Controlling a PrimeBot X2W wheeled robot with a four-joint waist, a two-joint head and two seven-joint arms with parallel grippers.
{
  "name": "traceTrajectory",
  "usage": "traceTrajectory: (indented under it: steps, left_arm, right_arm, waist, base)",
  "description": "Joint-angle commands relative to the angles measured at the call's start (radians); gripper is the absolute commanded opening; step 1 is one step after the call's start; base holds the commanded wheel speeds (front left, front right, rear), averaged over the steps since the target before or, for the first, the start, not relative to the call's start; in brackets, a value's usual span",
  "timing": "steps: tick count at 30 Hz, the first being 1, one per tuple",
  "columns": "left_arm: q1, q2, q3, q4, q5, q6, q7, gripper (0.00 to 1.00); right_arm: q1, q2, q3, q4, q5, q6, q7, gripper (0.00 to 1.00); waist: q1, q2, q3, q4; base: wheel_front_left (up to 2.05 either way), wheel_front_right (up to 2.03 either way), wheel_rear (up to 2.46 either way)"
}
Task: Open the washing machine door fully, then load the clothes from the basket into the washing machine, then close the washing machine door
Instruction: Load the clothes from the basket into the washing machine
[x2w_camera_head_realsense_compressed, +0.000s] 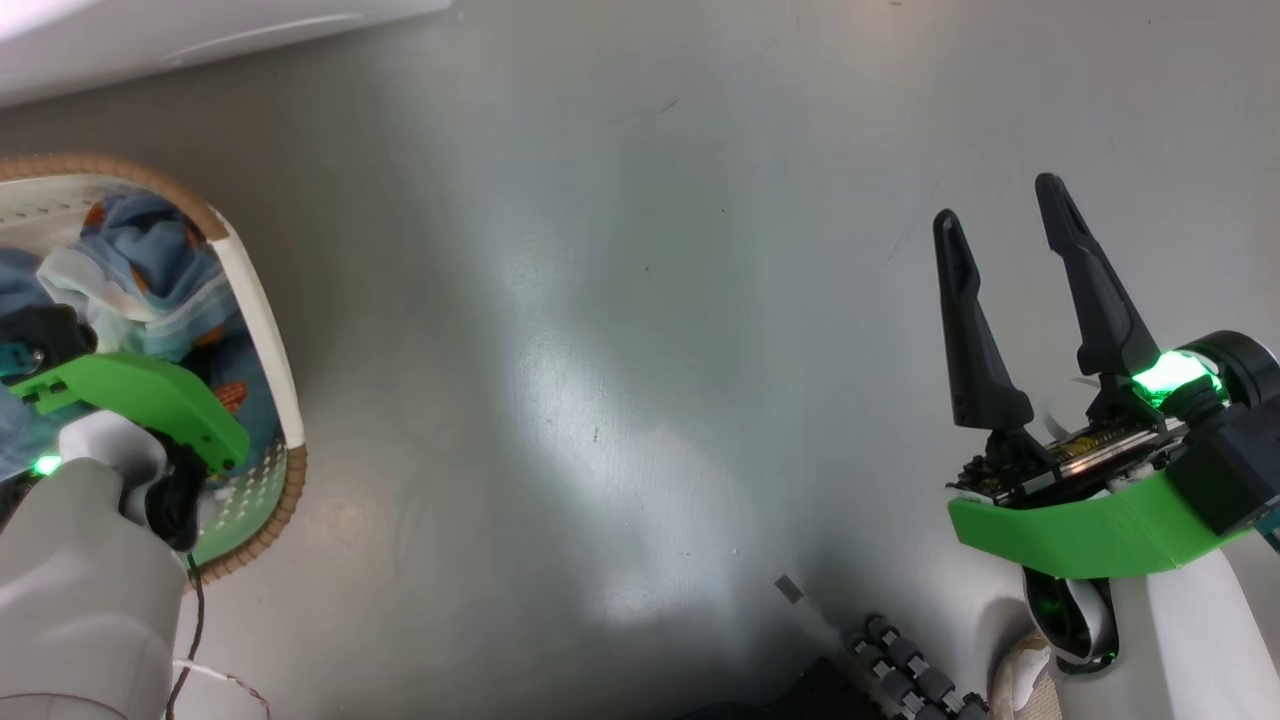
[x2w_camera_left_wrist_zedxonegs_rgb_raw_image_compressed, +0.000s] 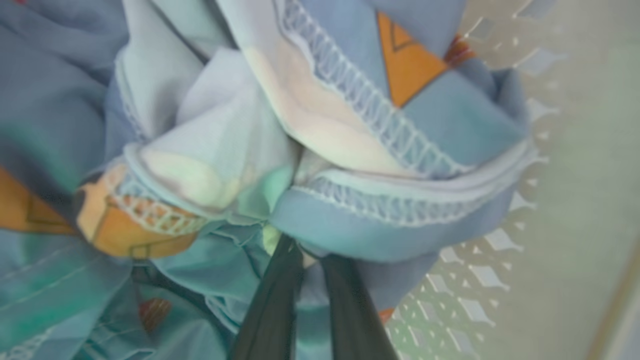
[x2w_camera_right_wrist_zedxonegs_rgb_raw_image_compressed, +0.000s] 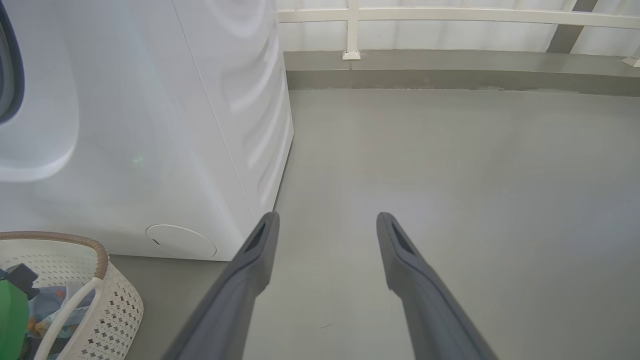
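The cream perforated basket (x2w_camera_head_realsense_compressed: 268, 340) sits on the floor at the left, with the light blue and orange clothes (x2w_camera_head_realsense_compressed: 150, 255) bundled inside. My left arm reaches down into it, its green wrist bracket (x2w_camera_head_realsense_compressed: 150, 395) hiding the fingers. In the left wrist view my left gripper (x2w_camera_left_wrist_zedxonegs_rgb_raw_image_compressed: 306, 252) is shut, pinching a fold of the clothes (x2w_camera_left_wrist_zedxonegs_rgb_raw_image_compressed: 225, 150) next to the basket's wall (x2w_camera_left_wrist_zedxonegs_rgb_raw_image_compressed: 475, 280). My right gripper (x2w_camera_head_realsense_compressed: 997, 198) hangs open over bare floor, holding nothing (x2w_camera_right_wrist_zedxonegs_rgb_raw_image_compressed: 327, 216). The white washing machine (x2w_camera_right_wrist_zedxonegs_rgb_raw_image_compressed: 150, 125) stands behind the basket (x2w_camera_right_wrist_zedxonegs_rgb_raw_image_compressed: 115, 305). A dark curved edge shows on its front; I cannot make out the door.
A round flap (x2w_camera_right_wrist_zedxonegs_rgb_raw_image_compressed: 181, 241) sits low on the machine's front. A raised curb with a white railing (x2w_camera_right_wrist_zedxonegs_rgb_raw_image_compressed: 450, 55) bounds the grey floor (x2w_camera_head_realsense_compressed: 620, 350) at the far side. Parts of my base (x2w_camera_head_realsense_compressed: 900, 670) and a thin cable (x2w_camera_head_realsense_compressed: 190, 640) show near the bottom edge.
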Motion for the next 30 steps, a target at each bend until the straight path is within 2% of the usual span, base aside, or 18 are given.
traceTrajectory:
  steps: [1, 7, 15, 24, 30]
  left_arm:
    - [0.02, 0.032, 0.017, 0.004, -0.004, -0.001, -0.013, 0.0]
    - [0.038, 0.023, 0.014, 0.011, -0.005, 0.002, -0.042, 0.0]
    - [0.102, -0.005, 0.01, 0.017, -0.01, 0.001, -0.146, 0.0]
    - [0.174, -0.061, -0.007, 0.018, 0.006, 0.004, -0.257, 0.0]
    - [0.222, -0.084, -0.006, -0.032, 0.036, 0.022, -0.277, 0.0]
  right_arm:
    - [0.018, 0.002, 0.015, -0.022, 0.007, 0.002, -0.004, 1.0]
    - [0.017, 0.002, 0.011, -0.015, 0.009, 0.002, -0.004, 1.0]
    - [0.022, 0.002, 0.01, 0.008, 0.004, 0.002, -0.005, 1.0]
    - [0.053, -0.008, -0.001, 0.044, -0.035, 0.002, -0.005, 1.0]
    - [0.082, -0.031, -0.009, 0.073, -0.039, 0.002, -0.005, 1.0]
  waist:
    - [-0.0001, 0.0, -0.005, 0.001]
    - [-0.0001, 0.0, -0.027, 0.01]
    - [-0.0001, 0.0, -0.109, 0.047]
    - [-0.0001, 0.0, -0.237, 0.141]
    - [-0.0001, 0.0, -0.324, 0.204]
  base:
    - [0.0, 0.0, 0.0]
    - [0.0, 0.0, 0.0]
    - [0.0, 0.0, 0.0]
    - [0.0, 0.0, 0.0]
    - [0.0, 0.0, 0.0]
